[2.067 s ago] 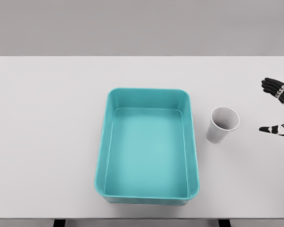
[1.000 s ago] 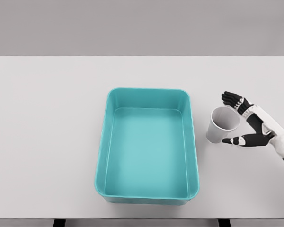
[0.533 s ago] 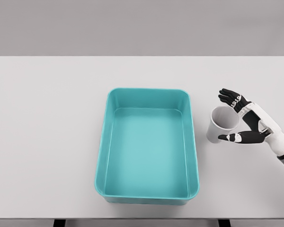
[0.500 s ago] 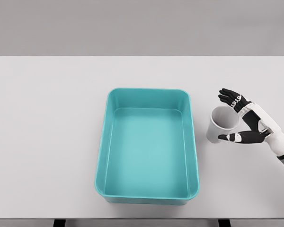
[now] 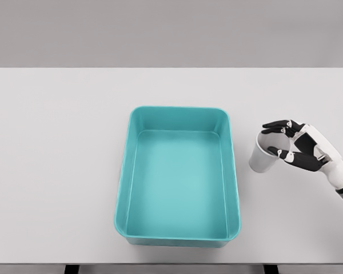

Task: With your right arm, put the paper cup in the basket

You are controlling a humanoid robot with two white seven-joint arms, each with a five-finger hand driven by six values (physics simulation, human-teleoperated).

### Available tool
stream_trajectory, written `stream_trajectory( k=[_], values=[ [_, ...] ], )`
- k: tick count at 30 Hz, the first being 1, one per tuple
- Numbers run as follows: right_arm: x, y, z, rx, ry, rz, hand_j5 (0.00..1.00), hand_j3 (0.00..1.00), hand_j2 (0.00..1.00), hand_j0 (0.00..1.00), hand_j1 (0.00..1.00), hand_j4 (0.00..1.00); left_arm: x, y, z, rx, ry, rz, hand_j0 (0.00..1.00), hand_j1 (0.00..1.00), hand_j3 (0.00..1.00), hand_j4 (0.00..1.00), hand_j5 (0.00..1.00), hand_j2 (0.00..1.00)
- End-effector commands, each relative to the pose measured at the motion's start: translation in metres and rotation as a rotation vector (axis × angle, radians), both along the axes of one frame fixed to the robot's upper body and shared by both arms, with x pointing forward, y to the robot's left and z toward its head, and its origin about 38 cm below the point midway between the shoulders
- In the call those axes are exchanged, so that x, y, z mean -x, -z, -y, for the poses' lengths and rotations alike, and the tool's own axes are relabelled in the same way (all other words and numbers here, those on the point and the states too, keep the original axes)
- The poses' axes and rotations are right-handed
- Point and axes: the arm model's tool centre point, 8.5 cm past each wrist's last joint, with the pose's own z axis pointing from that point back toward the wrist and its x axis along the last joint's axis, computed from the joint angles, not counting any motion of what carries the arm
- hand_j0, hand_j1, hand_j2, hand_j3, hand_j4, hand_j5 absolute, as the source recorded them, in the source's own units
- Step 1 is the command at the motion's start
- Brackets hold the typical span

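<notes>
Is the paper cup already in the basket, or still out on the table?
Out. The paper cup stands on the table right of the empty teal basket, with the right hand closing around its rim.

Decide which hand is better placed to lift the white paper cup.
Right. The right hand is already at the white paper cup, fingers curled around its rim, beside the teal plastic basket. No left arm shows.

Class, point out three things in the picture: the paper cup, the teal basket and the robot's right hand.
paper cup (image 5: 260, 160), head view, on its outer side wall.
teal basket (image 5: 178, 109), head view, on its far rim.
right hand (image 5: 299, 148), head view, on the middle of the hand.
</notes>
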Motion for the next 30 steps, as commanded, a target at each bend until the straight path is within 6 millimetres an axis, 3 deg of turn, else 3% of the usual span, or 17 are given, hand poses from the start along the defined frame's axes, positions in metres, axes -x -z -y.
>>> stream_trajectory(
  k=[1, 2, 4, 12, 17, 19, 24, 30],
  values=[
    [0.006, 0.010, -0.008, 0.090, -0.063, 0.010, 0.67, 0.67, 0.67, 0.67, 0.67, 0.67, 0.000, 0.000, 0.000, 0.002, 0.000, 0.000, 1.00, 1.00, 1.00, 1.00, 1.00, 1.00],
    [0.005, 0.009, -0.008, 0.102, -0.067, 0.015, 0.84, 0.84, 0.84, 0.84, 0.84, 0.84, 0.000, 0.000, 0.000, 0.000, 0.000, 0.000, 1.00, 1.00, 1.00, 1.00, 1.00, 1.00],
    [0.006, 0.010, -0.009, 0.151, -0.083, 0.029, 1.00, 1.00, 1.00, 1.00, 1.00, 1.00, 0.000, 0.000, 0.000, 0.000, 0.000, 0.001, 1.00, 1.00, 1.00, 1.00, 1.00, 1.00],
    [0.005, 0.007, -0.005, 0.178, -0.086, 0.036, 1.00, 1.00, 1.00, 1.00, 1.00, 1.00, 0.000, 0.000, 0.000, 0.000, 0.000, 0.000, 1.00, 1.00, 1.00, 1.00, 1.00, 1.00],
    [-0.004, -0.007, 0.001, 0.204, -0.083, 0.066, 1.00, 1.00, 1.00, 1.00, 1.00, 1.00, 0.000, 0.000, 0.000, 0.000, 0.000, 0.000, 1.00, 1.00, 1.00, 1.00, 1.00, 1.00],
    [-0.008, -0.018, 0.011, 0.235, -0.078, 0.081, 1.00, 1.00, 1.00, 1.00, 1.00, 1.00, 0.000, 0.000, 0.000, 0.000, 0.000, 0.000, 1.00, 1.00, 1.00, 1.00, 1.00, 1.00],
    [-0.037, -0.071, 0.035, 0.405, -0.062, 0.212, 1.00, 1.00, 1.00, 1.00, 1.00, 1.00, 0.000, 0.000, 0.000, 0.000, 0.000, 0.000, 1.00, 1.00, 1.00, 1.00, 1.00, 1.00],
    [-0.033, -0.070, 0.045, 0.434, -0.057, 0.193, 1.00, 1.00, 1.00, 1.00, 1.00, 1.00, 0.000, 0.000, 0.000, 0.000, 0.000, 0.000, 1.00, 1.00, 1.00, 1.00, 1.00, 1.00]
  ],
)
